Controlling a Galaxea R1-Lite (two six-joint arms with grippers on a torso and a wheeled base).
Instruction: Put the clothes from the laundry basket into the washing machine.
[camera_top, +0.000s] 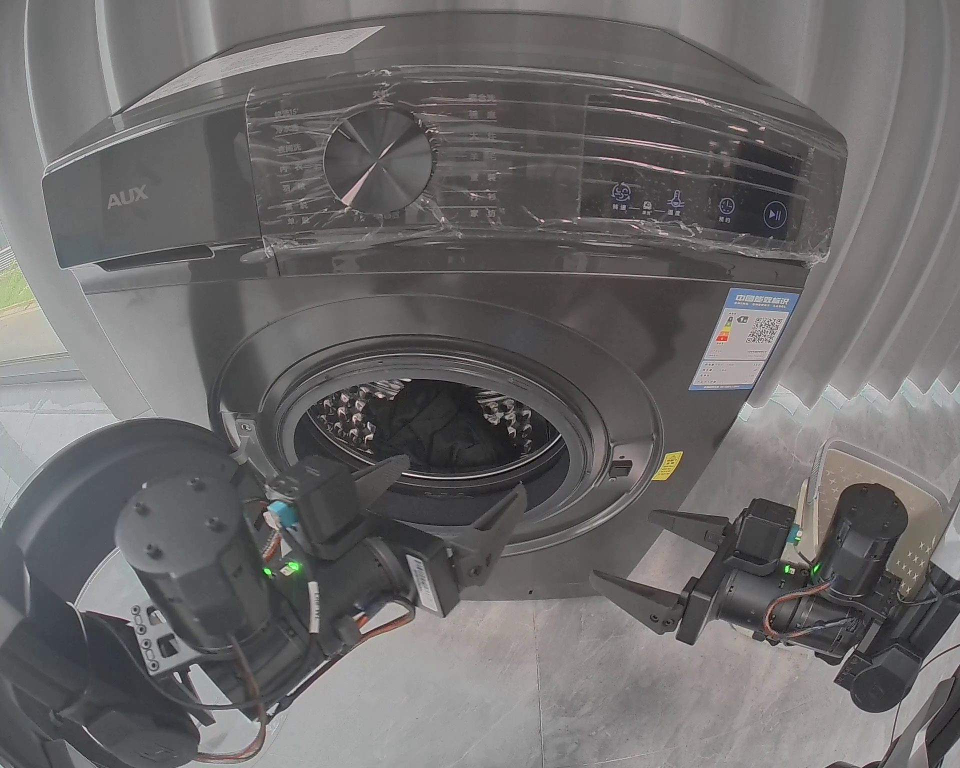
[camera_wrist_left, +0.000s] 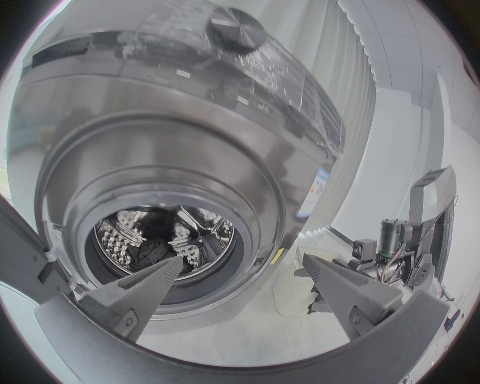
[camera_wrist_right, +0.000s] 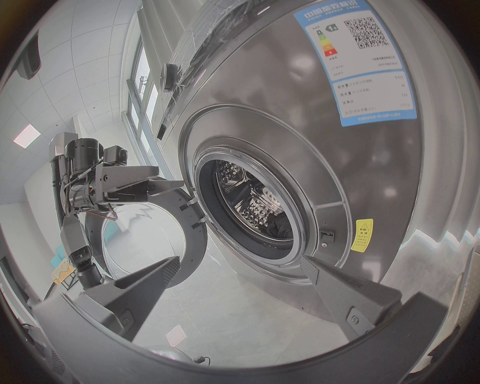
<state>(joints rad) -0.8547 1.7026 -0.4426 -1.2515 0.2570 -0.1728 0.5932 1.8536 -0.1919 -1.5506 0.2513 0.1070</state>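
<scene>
Laundry room (washing machine (camera_top: 450, 290), curtain (camera_top: 900, 300)).

Washing machine (camera_top: 420, 300) on the floor, door (camera_top: 60, 490) swung open at its left side; clothes (camera_top: 440, 425) lie in the drum. Left gripper (camera_top: 460, 478) just before the opening's lower rim. Right gripper (camera_top: 625, 547) before the machine's lower right corner; laundry basket (camera_top: 925, 520) on the floor right of the machine.
</scene>
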